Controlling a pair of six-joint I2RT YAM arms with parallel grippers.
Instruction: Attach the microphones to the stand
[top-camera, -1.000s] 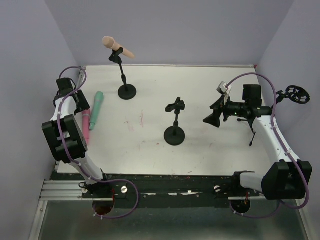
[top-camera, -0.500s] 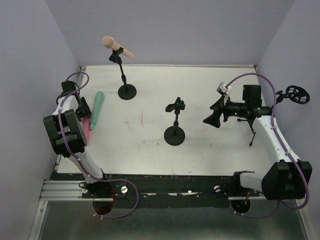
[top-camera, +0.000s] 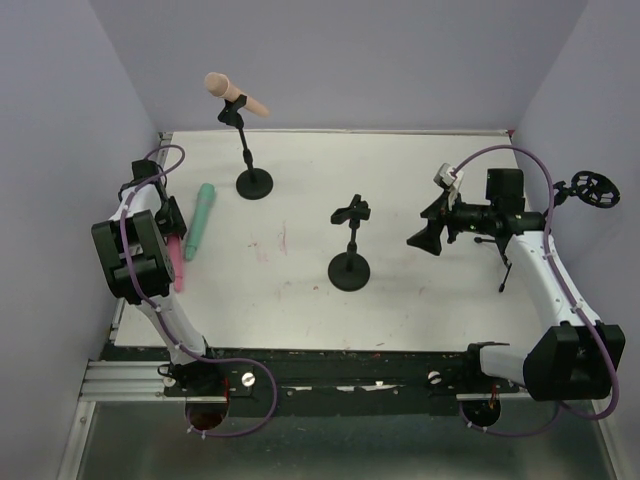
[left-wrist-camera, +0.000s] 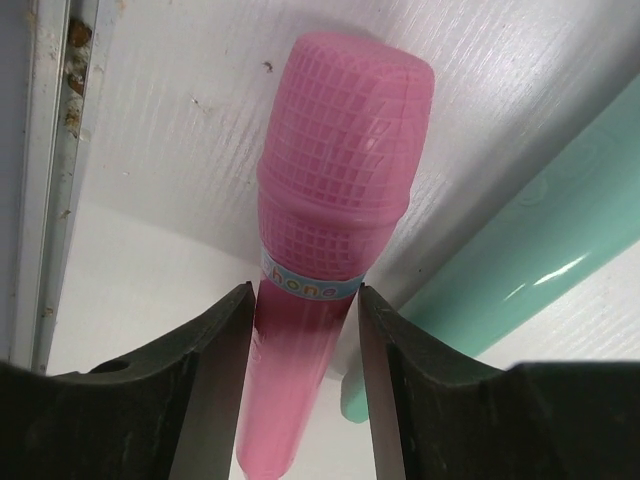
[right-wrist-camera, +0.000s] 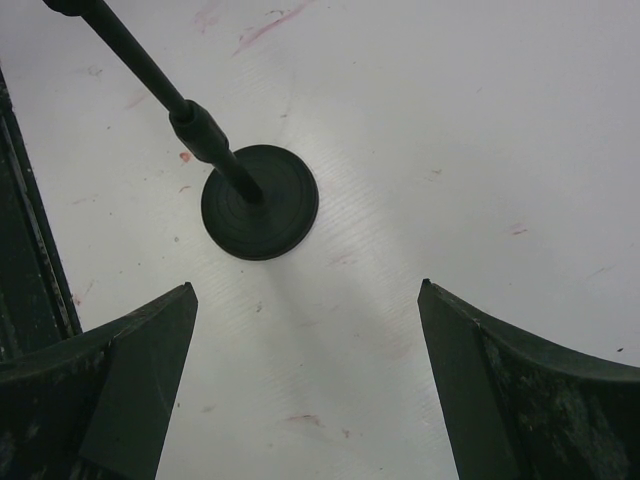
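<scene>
The pink mic (left-wrist-camera: 335, 200) has a moulded grid pattern over its head and a pale blue band with reddish lettering below it; the green mic (left-wrist-camera: 520, 270) is plain glossy mint; the third mic (top-camera: 235, 95) is peach-tan. The stands (top-camera: 350, 245) are black; the worktop (top-camera: 420, 170) is white with faint reddish smudges; the walls (top-camera: 350, 60) are lilac; the arms (top-camera: 548, 270) are white and black, with purple cables (top-camera: 500, 150).
</scene>
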